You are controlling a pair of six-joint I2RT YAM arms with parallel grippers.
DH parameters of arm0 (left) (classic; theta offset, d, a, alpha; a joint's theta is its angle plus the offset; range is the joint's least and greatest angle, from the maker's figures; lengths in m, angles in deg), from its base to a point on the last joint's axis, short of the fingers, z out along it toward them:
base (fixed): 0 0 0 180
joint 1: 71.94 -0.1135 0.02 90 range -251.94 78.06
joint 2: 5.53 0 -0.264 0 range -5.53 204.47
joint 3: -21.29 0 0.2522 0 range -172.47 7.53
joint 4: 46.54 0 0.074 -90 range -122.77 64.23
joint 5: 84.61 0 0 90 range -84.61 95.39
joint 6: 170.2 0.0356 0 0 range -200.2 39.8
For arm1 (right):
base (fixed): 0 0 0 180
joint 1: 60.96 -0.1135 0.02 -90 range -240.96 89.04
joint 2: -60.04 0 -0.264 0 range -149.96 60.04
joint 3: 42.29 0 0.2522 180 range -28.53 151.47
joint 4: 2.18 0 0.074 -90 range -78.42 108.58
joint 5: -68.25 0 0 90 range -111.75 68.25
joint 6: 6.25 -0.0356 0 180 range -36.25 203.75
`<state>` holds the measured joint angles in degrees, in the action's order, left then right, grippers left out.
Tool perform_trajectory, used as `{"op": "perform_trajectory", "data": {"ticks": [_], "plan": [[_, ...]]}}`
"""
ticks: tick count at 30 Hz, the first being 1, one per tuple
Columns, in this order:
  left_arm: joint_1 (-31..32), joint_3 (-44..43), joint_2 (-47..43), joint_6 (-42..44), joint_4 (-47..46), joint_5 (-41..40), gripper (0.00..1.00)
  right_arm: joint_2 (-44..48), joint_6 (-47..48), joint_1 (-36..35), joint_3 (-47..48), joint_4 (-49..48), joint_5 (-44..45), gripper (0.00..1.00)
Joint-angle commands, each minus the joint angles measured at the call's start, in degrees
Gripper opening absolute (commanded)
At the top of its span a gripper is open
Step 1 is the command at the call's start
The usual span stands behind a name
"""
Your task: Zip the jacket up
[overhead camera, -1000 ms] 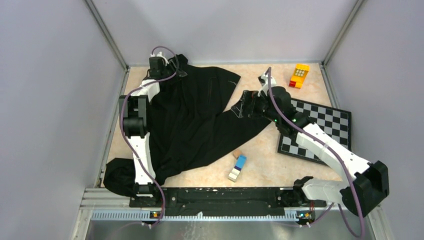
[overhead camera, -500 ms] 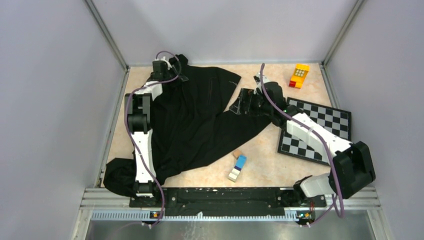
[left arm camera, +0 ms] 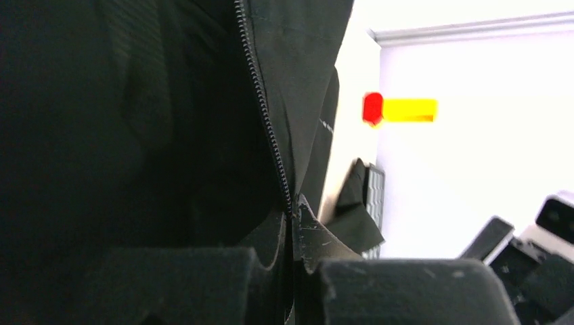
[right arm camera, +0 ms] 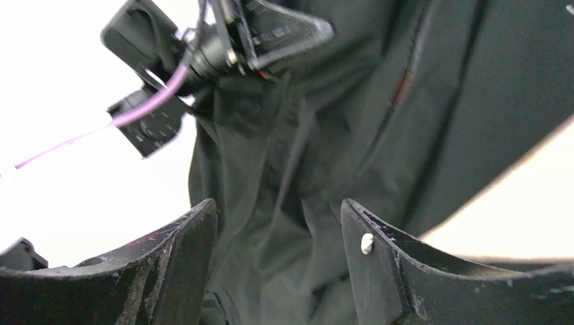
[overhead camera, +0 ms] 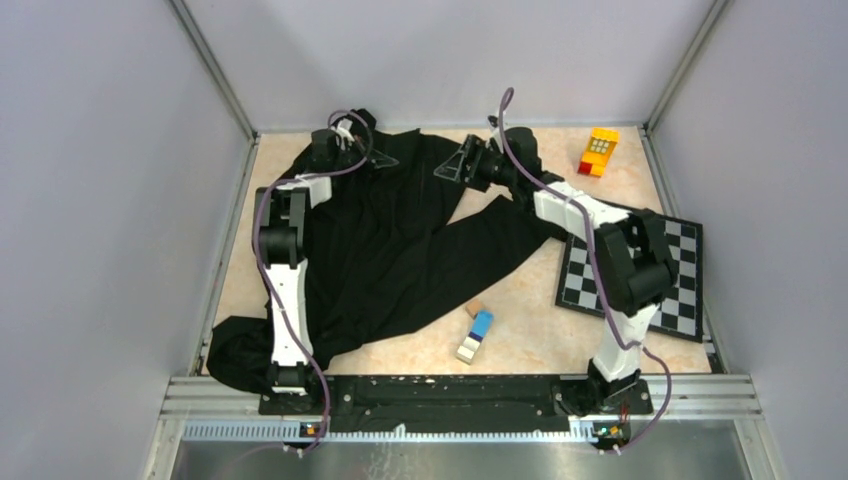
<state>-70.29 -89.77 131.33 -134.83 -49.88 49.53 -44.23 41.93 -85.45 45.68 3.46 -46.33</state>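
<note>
Far left to middle: jacket [overhead camera: 400, 260], black and rumpled, sprawled over left and centre of tabletop [overhead camera: 530, 320]. One sleeve bunched down by the left arm base, front lying apart in a wide V.

Left pincer [overhead camera: 375, 159] near the far edge, just left of centre, clenched on the jacket edge. In wrist view, zip teeth [left arm camera: 264, 122] running straight down into the near-closed gap between the pads [left arm camera: 406, 291]. Only one row of teeth in sight, bare, no matching row meshed to it. No slider visible, position unknown.

Next right: right pincer [overhead camera: 452, 166] over the far middle of the jacket, released, fingers [right arm camera: 183, 264] spread wide with cloth showing between them. Grasps nothing. Cannot tell whether touching the fabric.

Near middle: small blue and white blocks [overhead camera: 475, 335], near the jacket hem. Far right: yellow toy [overhead camera: 600, 152] and chequered board [overhead camera: 650, 265], away from both pincers, no part in the task.

Progress, as a judgement: early. One zip edge pinned, nothing zipped. Left to do: bring the other front edge alongside, seat the two ends together, find the slider, and pull it along the full length.
</note>
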Motion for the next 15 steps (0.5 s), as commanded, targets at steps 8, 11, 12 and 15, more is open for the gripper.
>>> {"op": "perform_trajectory", "data": {"ticks": [8, 11, 12, 15], "plan": [[3.7, 8.9, -8.7, -7.3, -16.1, 9.2, 0.0, -16.6, -15.5, 3.2, 11.9, -24.3, -8.0, 0.7], [4.8, 11.7, -10.1, -7.9, -19.5, 8.8, 0.0, -19.7, -19.9, 4.0, 12.3, -27.5, -7.6, 0.7], [5.3, 12.5, -10.6, -7.8, -20.8, 8.7, 0.0, -20.4, -20.8, 4.1, 12.3, -27.7, -7.1, 0.7], [6.4, 14.4, -12.1, -4.7, -21.3, 7.9, 0.0, -21.5, -21.5, 4.4, 12.5, -26.8, -4.7, 0.7]]}}
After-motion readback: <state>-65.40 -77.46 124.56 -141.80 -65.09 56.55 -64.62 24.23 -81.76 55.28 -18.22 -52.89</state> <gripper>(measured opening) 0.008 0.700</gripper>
